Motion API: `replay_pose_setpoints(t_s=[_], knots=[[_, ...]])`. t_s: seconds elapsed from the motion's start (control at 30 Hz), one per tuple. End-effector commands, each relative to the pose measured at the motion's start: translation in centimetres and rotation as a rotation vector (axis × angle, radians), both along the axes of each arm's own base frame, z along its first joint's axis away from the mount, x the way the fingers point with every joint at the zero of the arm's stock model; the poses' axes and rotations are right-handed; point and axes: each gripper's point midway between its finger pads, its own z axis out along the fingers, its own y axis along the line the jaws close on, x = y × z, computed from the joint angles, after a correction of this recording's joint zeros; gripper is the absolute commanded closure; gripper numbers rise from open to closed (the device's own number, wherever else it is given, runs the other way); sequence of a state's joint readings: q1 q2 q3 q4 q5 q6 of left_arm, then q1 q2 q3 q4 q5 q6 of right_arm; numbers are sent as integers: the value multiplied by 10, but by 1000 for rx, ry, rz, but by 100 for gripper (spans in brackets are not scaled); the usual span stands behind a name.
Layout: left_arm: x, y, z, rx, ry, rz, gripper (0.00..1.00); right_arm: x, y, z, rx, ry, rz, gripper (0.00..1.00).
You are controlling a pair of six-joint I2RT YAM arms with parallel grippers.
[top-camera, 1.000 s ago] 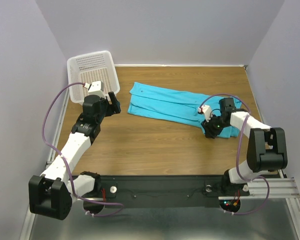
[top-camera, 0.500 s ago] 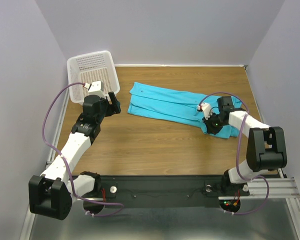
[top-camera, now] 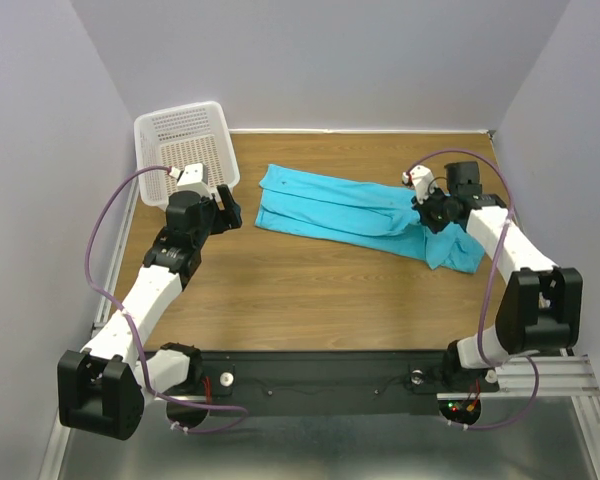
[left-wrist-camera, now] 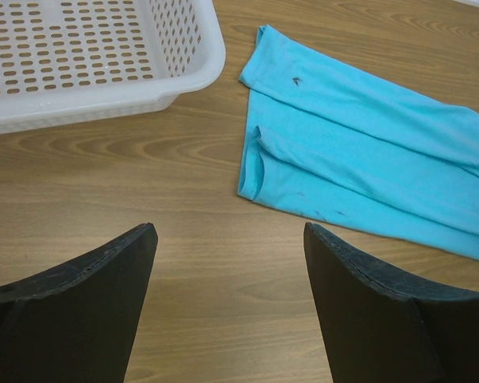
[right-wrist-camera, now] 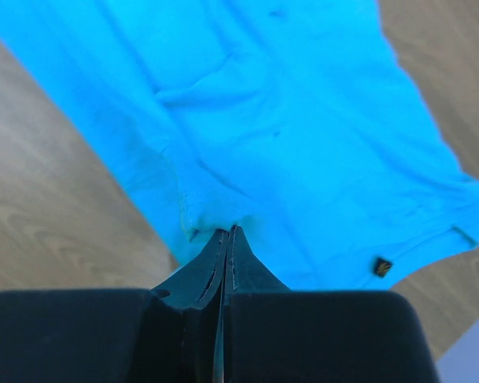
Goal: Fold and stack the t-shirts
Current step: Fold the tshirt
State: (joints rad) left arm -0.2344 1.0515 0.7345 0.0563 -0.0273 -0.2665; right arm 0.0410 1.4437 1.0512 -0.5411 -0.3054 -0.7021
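Cloth of the t-shirt (right-wrist-camera: 287,120) bunches at the tips of the right gripper (right-wrist-camera: 226,233), fingers pinched tight on its edge, likely to draw a fold. The left gripper (left-wrist-camera: 227,231) stands spread and empty, with the shirt lying ahead of its fingers.

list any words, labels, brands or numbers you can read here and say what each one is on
No text can be read in any view.
Small dark tag near the edge of the turquoise t-shirt: it has a yellowish mark, too small and blurred to read.
White basket: no lettering shows.
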Motion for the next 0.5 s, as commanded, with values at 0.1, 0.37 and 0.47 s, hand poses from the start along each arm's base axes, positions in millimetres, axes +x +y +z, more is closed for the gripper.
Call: replay_pose_setpoints(t_s=[0.1,0.37,0.47], knots=[[3,-3,9,-6,-41,-15,14,61,-20,8,-105,-92,-89,99],[4,-5,5,-6,-31,-25,14,94,-25,6,-140,-108,-102,98],[4,-5,5,-6,-30,-25,14,104,-27,1,-134,-98,-143,86]])
